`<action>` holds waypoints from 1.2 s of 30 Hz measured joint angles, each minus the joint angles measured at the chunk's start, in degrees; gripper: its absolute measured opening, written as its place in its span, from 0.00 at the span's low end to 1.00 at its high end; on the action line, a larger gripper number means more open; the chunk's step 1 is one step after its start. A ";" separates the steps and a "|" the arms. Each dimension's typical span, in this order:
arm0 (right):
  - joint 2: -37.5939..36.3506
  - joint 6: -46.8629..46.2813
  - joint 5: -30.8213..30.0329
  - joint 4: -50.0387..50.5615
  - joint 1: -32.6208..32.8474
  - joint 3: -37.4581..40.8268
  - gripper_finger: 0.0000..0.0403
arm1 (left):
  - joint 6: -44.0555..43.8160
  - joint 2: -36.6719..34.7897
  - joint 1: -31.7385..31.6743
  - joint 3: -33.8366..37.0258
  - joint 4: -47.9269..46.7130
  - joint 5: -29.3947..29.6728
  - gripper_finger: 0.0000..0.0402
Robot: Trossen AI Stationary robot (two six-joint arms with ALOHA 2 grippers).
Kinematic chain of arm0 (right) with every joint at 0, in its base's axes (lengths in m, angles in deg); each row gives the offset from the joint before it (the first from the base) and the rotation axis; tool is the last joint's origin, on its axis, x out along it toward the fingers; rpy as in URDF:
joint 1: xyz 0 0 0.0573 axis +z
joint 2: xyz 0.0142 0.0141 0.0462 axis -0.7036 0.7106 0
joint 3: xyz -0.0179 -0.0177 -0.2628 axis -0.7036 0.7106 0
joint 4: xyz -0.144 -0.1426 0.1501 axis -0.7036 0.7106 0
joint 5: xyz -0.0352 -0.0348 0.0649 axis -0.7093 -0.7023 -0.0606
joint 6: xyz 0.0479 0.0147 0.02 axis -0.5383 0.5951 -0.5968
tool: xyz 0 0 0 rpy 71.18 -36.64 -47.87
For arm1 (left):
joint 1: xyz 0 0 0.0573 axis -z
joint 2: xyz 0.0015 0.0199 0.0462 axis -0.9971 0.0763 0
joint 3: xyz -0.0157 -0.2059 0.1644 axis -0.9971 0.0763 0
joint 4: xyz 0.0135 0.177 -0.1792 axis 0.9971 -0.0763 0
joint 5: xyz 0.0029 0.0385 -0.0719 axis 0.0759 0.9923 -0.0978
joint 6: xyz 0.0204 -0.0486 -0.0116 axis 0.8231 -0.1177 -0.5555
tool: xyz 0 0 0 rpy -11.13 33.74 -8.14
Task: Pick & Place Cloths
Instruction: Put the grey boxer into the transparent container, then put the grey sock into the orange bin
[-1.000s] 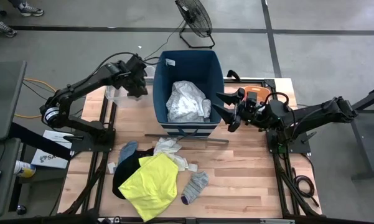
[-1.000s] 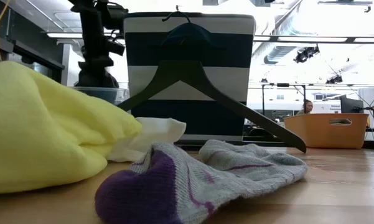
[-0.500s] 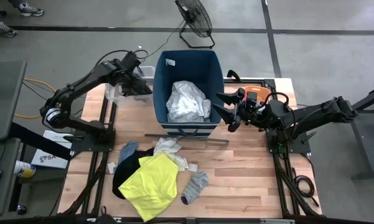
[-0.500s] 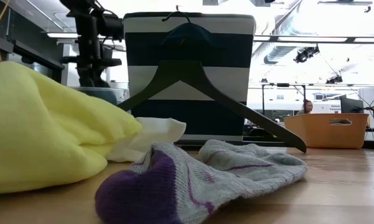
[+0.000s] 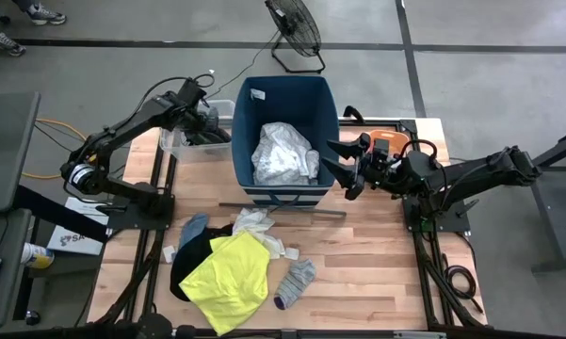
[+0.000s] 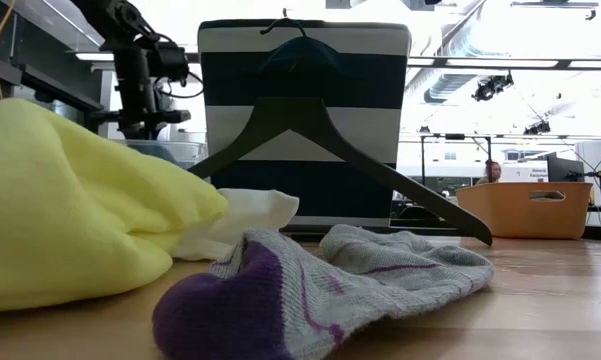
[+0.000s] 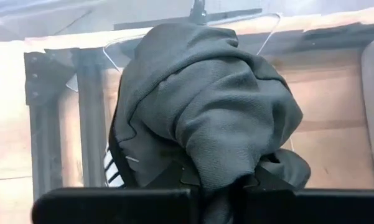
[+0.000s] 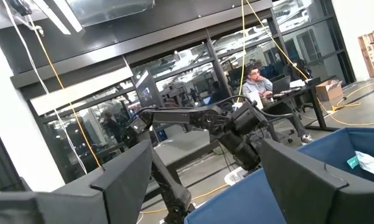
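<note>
One dark-grey garment: clamped in the left gripper, draping over it, above the table's far-left corner.
Right gripper: fingers apart (empty), beside the bin.
Front-edge cloths: one neon-yellow shirt, one grey sock.

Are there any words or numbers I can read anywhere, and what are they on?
No text here can be read.
White tag inside the dark-blue bin: too small to read.
White paper beside the table, with dark print: too blurred to read.

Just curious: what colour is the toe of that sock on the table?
Purple, on a grey sock; the low view shows it best.
</note>
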 joint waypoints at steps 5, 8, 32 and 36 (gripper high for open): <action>0.00 -0.01 0.02 0.00 0.00 0.00 0.72 | -0.09 0.00 0.11 0.45 1.18 0.64 0.05; 0.00 -0.01 0.04 0.01 0.02 0.00 0.72 | -0.09 0.00 0.10 0.45 1.19 0.77 0.14; 0.00 -2.50 3.19 0.55 0.02 0.00 0.72 | 7.91 -0.52 0.15 -8.76 -6.57 -4.64 0.44; 0.00 -2.98 3.63 1.93 0.02 0.00 0.72 | 10.09 -3.26 0.13 -10.13 -8.47 -6.67 0.36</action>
